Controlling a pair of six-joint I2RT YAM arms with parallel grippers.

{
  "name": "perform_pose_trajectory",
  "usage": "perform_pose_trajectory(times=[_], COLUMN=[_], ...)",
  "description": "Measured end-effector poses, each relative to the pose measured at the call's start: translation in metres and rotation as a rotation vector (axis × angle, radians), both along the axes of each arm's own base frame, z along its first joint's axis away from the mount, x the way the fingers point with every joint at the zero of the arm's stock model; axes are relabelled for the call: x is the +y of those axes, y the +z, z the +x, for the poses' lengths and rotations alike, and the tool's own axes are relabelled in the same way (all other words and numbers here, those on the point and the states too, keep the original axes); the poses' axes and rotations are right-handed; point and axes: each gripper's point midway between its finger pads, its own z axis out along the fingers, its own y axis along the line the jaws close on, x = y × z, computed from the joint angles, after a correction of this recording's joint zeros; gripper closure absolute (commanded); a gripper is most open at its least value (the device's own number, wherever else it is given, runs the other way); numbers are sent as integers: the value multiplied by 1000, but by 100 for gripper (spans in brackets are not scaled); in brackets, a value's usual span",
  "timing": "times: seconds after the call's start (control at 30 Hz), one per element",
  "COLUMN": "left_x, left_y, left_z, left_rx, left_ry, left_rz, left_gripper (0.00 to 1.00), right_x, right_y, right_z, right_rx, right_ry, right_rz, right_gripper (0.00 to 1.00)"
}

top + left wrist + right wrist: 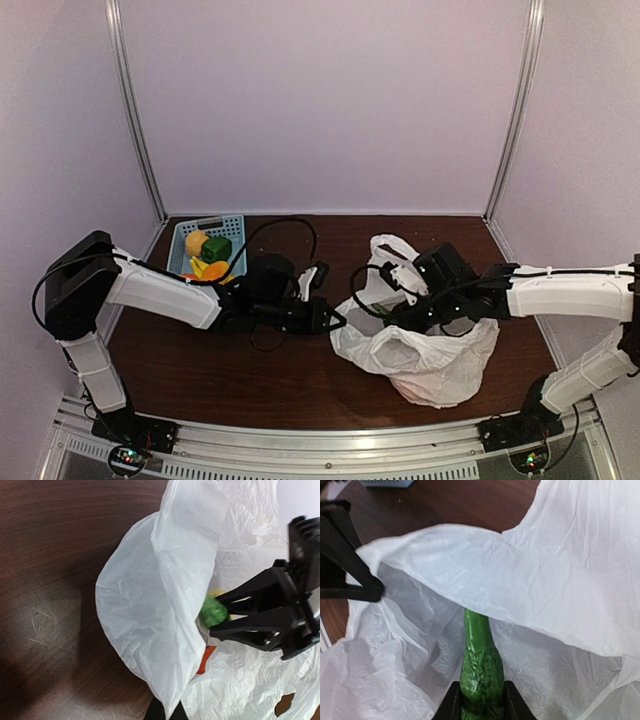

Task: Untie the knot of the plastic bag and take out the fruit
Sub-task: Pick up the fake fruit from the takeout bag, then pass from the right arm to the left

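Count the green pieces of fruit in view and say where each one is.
2. One dark green piece sits in the blue basket; a long green one is inside the plastic bag, gripped by the right fingers. The bag may hide more.

The counter was a dark brown wood-grain top, and the left wrist view showed fine pale scratches on its surface. Two things lay directly on it. A blue basket sat in the far left corner, close to the back wall. The plastic bag lay right of centre, nearer the front edge, white and crumpled, with its mouth gaping upward. Basket and bag were well apart.
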Motion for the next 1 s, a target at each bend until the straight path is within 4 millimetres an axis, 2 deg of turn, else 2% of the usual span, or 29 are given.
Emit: perform_pose_trajectory(times=[0.23,0.3,0.4,0.47,0.53,0.6,0.8,1.0], left_x=[2,3,8,13,21,28,50,50], left_y=[-4,-4,4,17,39,60,109,162], left_z=[-2,-2,-1,2,5,8,10,-8], left_rx=[-16,-29,-80,-128,-198,-268,-406,-491], left_ry=[-16,-23,-25,-14,10,30,78,13], left_rz=[24,32,49,57,57,56,47,-100], left_gripper=[100,90,65,49,30,17,11,7], right_x=[15,19,25,27,28,27,32,45], right_y=[80,97,120,138,159,181,223,258], right_z=[20,27,35,39,41,43,45,35], right_rx=[-173,-206,-250,-281,-320,-364,-439,-474], right_ry=[-60,-81,-108,-123,-138,-152,-174,-158], right_rz=[217,263,334,387,449,517,660,769], right_gripper=[75,75,75,72,72,71,71,71])
